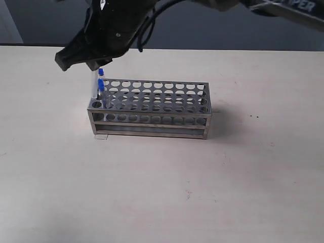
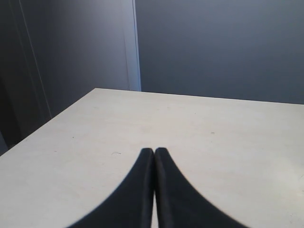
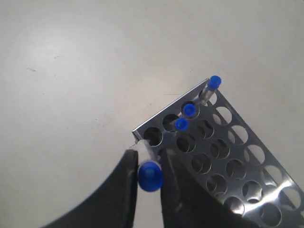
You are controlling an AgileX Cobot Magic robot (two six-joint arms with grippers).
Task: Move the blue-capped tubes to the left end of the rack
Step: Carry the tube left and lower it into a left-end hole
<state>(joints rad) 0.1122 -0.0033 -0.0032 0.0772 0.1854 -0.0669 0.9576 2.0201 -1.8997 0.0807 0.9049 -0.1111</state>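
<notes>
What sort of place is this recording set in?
Probably a lab-style robot test bench: a pale table, a metal test-tube rack holding blue-capped tubes, and a plain dark wall behind.

This looks like a lab, or a room where robots get tried out. A shiny metal rack [image 1: 152,109] with rows of round holes stands on a plain, pale surface [image 1: 152,192]. Thin clear blue-capped tubes [image 3: 190,110] stand in the holes at one end, the kind people use for science tests. A big black robot arm [image 1: 116,25] reaches over the rack. Behind the surface there is a bare, dark grey wall [image 2: 218,47] with a pale upright strip [image 2: 135,42].
</notes>
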